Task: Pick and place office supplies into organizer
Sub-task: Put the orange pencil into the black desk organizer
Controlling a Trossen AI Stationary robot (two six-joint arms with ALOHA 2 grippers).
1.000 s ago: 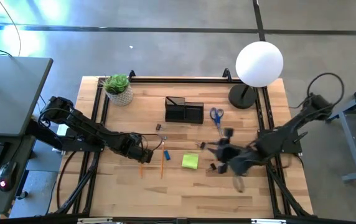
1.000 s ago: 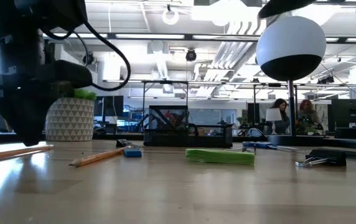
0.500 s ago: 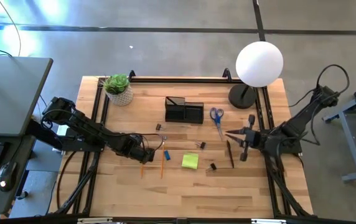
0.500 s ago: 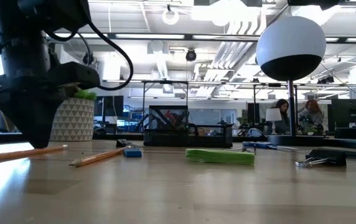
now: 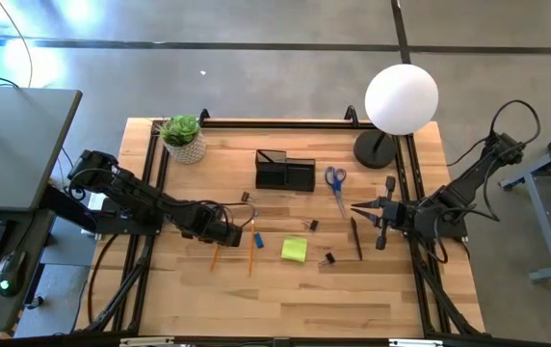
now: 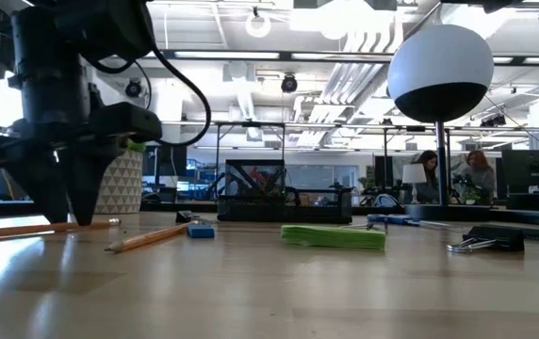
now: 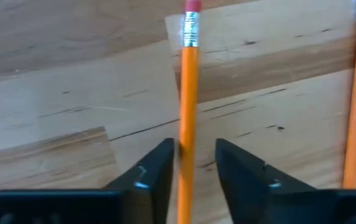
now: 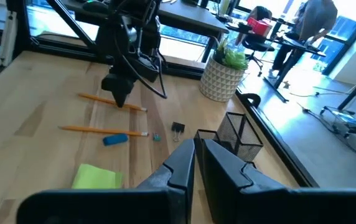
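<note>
Pencil (image 7: 188, 112) on the desk (image 5: 285, 299), left of centre in the overhead frame, lies between the left claw (image 7: 193, 163), whose fingers stand slightly apart without clamping it. Centre-top sits the black organizer (image 5: 284, 172). Right of centre, the right claw (image 5: 360, 207) hovers near the scissors (image 5: 335, 181), fingers nearly together, holding nothing.

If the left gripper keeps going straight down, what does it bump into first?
Most likely the orange pencil with a pink eraser: it lies between the left gripper's open fingers, on the wooden table. How close they are is unclear.
</note>
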